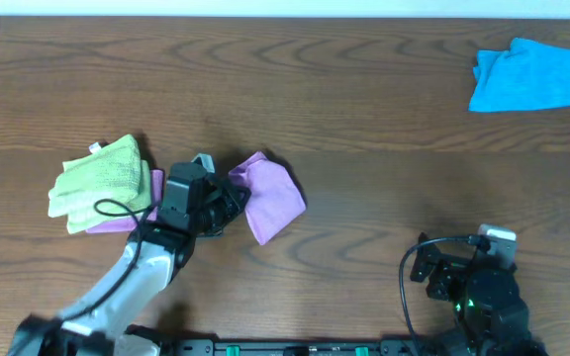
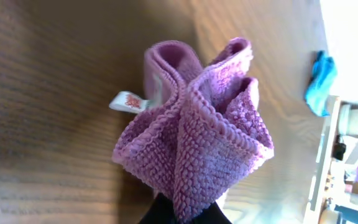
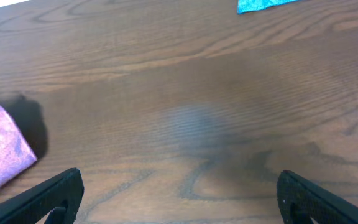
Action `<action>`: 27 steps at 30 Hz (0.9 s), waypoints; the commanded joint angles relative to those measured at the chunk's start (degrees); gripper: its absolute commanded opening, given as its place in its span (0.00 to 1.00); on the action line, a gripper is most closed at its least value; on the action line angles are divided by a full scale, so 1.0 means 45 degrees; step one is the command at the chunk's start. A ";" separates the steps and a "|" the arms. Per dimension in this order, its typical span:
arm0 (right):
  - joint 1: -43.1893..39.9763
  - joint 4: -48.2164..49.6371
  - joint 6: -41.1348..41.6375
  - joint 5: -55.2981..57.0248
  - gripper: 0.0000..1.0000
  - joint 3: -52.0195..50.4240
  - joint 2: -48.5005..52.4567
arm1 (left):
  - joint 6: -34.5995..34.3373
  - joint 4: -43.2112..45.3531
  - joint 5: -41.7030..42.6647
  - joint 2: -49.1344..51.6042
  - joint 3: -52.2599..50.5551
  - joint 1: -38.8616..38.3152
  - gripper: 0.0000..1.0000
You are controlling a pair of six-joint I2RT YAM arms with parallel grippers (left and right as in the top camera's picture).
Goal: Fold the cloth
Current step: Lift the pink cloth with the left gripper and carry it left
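Note:
The purple-magenta cloth (image 1: 270, 198) hangs bunched from my left gripper over the middle left of the table. In the left wrist view the cloth (image 2: 197, 137) is gathered into folds, with its small white tag (image 2: 126, 101) sticking out on the left. My left gripper (image 1: 228, 206) is shut on a corner of the cloth (image 2: 185, 214). My right gripper (image 1: 441, 272) is open and empty at the front right, well away from the cloth. In the right wrist view its fingers (image 3: 179, 199) are spread over bare wood, and an edge of the cloth (image 3: 2, 152) shows at the far left.
A lime-green cloth (image 1: 102, 183) lies left of my left gripper, with a strip of purple fabric (image 1: 117, 223) showing under it. A bright blue cloth (image 1: 529, 75) lies at the back right. The wooden table (image 1: 364, 148) is bare between them.

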 commanded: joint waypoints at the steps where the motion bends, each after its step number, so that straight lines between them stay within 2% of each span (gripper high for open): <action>1: -0.0155 -0.0019 0.0189 0.0165 0.99 0.0000 -0.0078 | 0.0379 -0.0583 -0.0442 -0.1059 -0.0024 -0.0039 0.06; 7: -0.0155 -0.0019 0.0189 0.0165 0.99 0.0000 -0.0078 | 0.1064 -0.2336 -0.1297 -0.2866 0.0423 0.0238 0.06; 15: -0.0155 -0.0019 0.0189 0.0165 0.99 0.0000 -0.0078 | 0.3109 -0.5756 -0.2200 -0.3541 0.3045 0.1894 0.06; 19: -0.0155 -0.0019 0.0189 0.0165 0.99 0.0000 -0.0078 | 0.3589 -0.6149 -0.2336 -0.3531 0.4012 0.3016 0.06; 27: -0.0155 -0.0019 0.0189 0.0165 0.99 0.0000 -0.0078 | 0.3925 -0.6086 -0.2370 -0.3521 0.4226 0.5241 0.05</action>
